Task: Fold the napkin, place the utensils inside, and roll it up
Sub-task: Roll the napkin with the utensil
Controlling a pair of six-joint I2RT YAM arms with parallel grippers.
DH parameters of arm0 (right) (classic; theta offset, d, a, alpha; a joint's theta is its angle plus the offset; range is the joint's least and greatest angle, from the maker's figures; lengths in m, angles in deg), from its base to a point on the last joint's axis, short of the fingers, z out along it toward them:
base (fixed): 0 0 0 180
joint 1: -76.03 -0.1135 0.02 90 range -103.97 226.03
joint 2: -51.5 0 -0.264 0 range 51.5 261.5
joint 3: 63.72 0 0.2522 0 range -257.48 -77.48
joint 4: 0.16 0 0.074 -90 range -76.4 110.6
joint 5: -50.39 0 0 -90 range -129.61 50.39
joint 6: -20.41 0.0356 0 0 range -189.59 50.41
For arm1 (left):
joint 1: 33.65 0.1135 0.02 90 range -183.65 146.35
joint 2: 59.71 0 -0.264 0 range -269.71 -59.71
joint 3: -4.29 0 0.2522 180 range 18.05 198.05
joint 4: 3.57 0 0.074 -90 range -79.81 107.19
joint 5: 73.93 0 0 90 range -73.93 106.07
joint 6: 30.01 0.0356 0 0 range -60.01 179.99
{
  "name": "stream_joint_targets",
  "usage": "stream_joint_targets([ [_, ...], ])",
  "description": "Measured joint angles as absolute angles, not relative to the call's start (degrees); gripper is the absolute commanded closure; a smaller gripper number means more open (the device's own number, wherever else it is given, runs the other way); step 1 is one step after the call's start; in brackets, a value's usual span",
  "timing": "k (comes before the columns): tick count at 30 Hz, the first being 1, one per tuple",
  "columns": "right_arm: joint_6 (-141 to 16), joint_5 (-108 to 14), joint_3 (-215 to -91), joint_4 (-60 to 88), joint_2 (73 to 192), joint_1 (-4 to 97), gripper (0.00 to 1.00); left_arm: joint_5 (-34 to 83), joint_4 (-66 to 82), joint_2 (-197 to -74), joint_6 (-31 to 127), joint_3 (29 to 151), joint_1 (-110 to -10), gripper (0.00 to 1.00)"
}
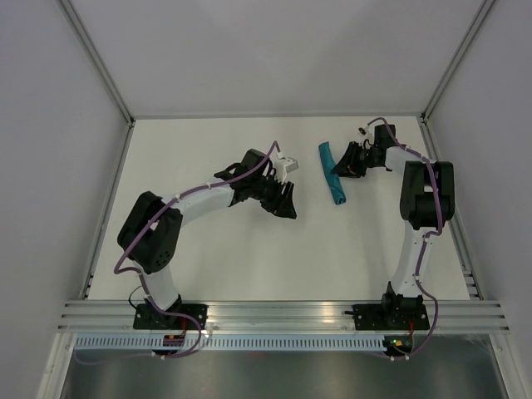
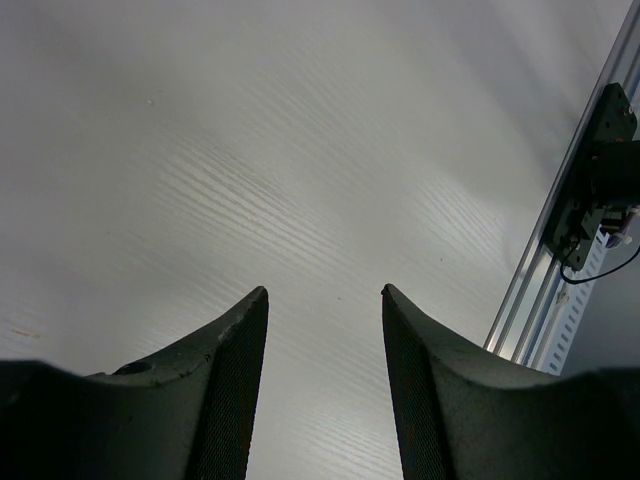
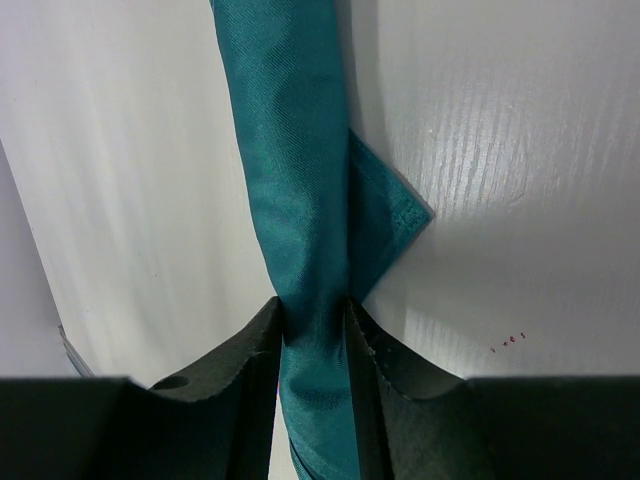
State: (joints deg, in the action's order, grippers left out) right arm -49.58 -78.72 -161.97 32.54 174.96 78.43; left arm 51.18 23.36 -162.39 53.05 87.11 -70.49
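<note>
While the right gripper (image 3: pixel 312 305) pinches the rolled napkin (image 1: pixel 336 184) at upper right, the left gripper (image 2: pixel 325 292) — jaws apart, empty — hovers centre-frame.

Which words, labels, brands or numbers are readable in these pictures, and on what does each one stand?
No text can be read in any view.
Tiny red marks on the table, right wrist view: too small to read.
Napkin: plain, no print.
</note>
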Motion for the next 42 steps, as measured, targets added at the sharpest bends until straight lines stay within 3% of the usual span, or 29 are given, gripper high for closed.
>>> stream_joint_targets([
  [9, -51.5, -76.93, -161.97, 33.04, 174.96, 78.6, 0.68, 51.2, 23.36, -162.45, 53.05, 87.11, -70.49, 0.45],
  [42, -55.83, -74.48, -162.08, 33.63, 174.88, 79.58, 0.68, 52.43, 23.36, -164.46, 52.48, 88.77, -70.53, 0.45],
])
